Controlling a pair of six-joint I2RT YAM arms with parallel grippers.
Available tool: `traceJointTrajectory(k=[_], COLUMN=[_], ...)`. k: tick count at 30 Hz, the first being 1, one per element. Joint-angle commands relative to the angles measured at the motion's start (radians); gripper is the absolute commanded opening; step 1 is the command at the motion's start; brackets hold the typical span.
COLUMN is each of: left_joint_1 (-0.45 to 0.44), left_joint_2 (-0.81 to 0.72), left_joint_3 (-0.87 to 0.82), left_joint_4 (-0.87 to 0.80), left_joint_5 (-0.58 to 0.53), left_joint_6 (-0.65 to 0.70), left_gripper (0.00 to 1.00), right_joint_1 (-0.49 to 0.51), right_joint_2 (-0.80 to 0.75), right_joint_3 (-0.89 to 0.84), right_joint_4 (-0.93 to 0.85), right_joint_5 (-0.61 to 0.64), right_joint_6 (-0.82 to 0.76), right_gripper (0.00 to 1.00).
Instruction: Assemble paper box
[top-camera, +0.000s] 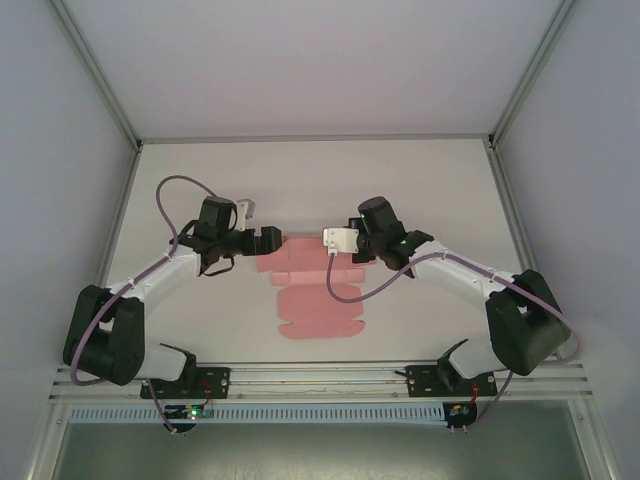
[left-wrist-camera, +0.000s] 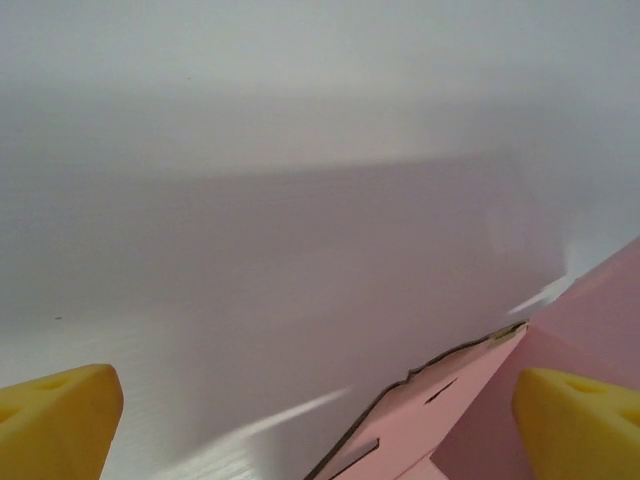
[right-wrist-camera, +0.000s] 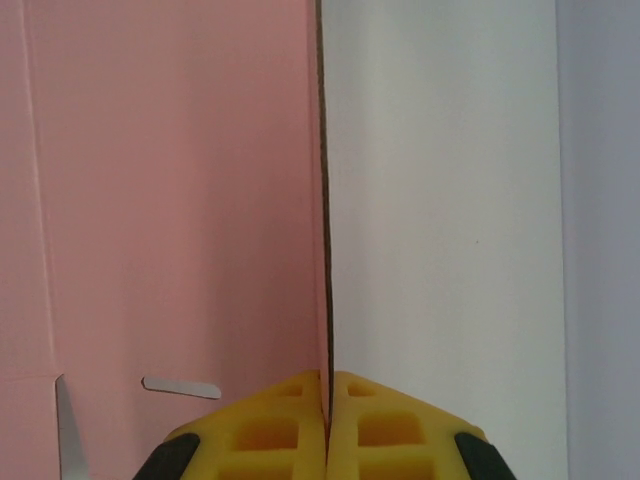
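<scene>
Pink card paper box (top-camera: 315, 310) lay on the white worktop (top-camera: 420, 190); the left tool (left-wrist-camera: 318, 425) stood spread wide beside it, and the right tool (right-wrist-camera: 327, 420) was pressed together at its edge.

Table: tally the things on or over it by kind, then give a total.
Pink paper box: 1
Pincers: 2 (left pincer open, right pincer shut)
Total: 3

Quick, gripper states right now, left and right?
Left gripper: open, holding nothing.
Right gripper: shut at the paper box edge; it pinches the card.
</scene>
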Motion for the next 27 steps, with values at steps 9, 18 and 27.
traceJointTrajectory(k=[9, 18, 27], left_joint_1=[-0.017, -0.05, -0.058], left_joint_2=[0.055, 0.087, 0.065], left_joint_3=[0.013, -0.018, -0.047], left_joint_4=[0.12, 0.29, 0.32], left_joint_5=[0.11, 0.061, -0.066], left_joint_6=[0.011, -0.134, -0.23], left_gripper=[1.0, 1.0, 1.0], right_joint_1=[0.023, 0.131, 0.226], right_joint_2=[-0.046, -0.051, -0.033], right_joint_3=[-0.04, -0.163, -0.282], right_joint_4=[0.094, 0.352, 0.646], right_joint_5=[-0.019, 0.146, 0.387], right_joint_6=[0.093, 0.123, 0.034], right_gripper=[0.0, 0.0, 0.0])
